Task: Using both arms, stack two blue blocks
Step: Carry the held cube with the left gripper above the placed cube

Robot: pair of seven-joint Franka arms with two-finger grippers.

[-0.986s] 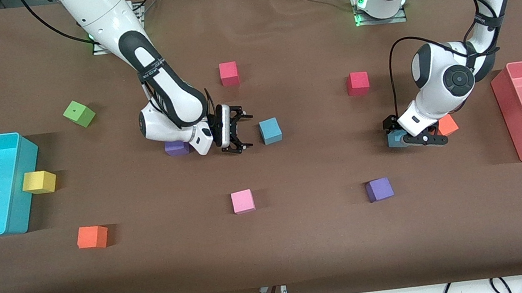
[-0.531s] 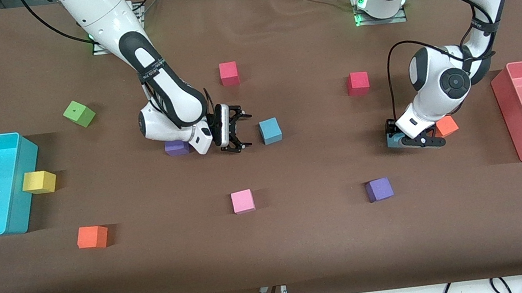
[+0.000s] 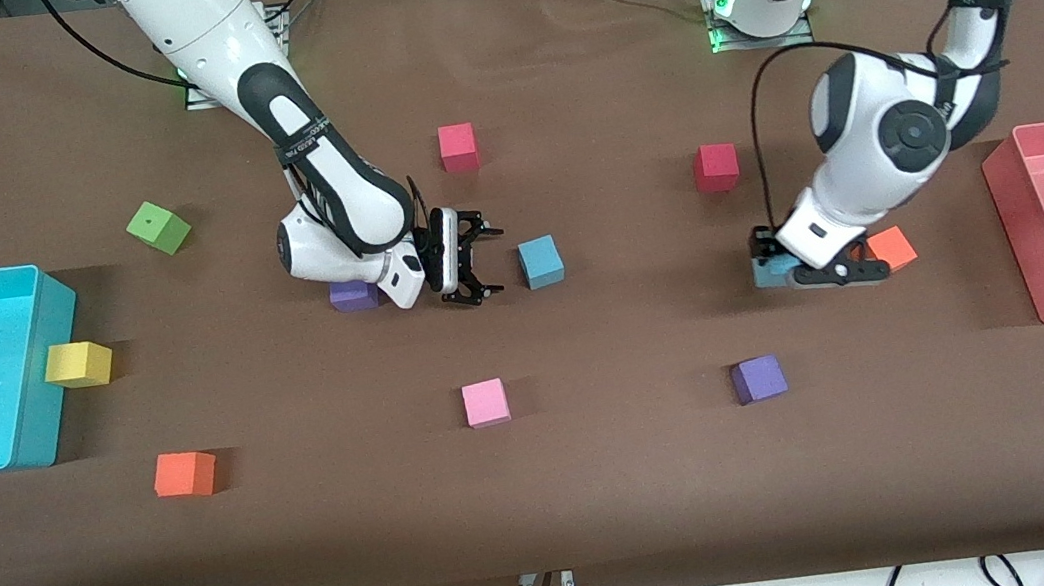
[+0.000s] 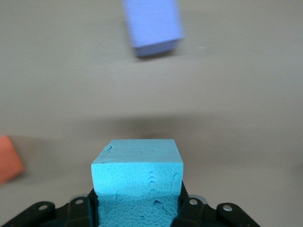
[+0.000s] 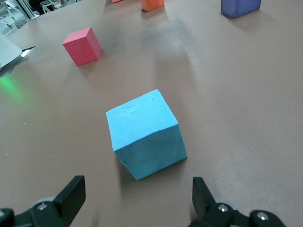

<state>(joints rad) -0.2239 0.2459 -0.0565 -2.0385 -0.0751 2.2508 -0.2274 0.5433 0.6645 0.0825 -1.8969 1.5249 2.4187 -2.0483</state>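
Blue block (image 4: 137,177) sits clamped in the left gripper (image 3: 797,272), plain in its wrist view, half-hidden from the front; right gripper (image 3: 474,261), spread wide, flanks the second blue block (image 3: 540,261) mid-table

There were two blue blocks (image 3: 540,261) (image 3: 767,272), two red (image 3: 457,147) (image 3: 715,167), two orange (image 3: 185,474) (image 3: 891,247) and two purple (image 3: 354,295) (image 3: 758,379). One green (image 3: 158,227), one yellow (image 3: 77,364) and one pink block (image 3: 485,403) were there too. Two bins, cyan (image 3: 26,358) and pink (image 3: 1025,207), and two arms (image 3: 325,173) (image 3: 876,145).

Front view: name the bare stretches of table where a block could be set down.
Free: the strip between the pink block and the purple block; also between the orange block and pink block. Crowded: around the left gripper, shut on a blue block.
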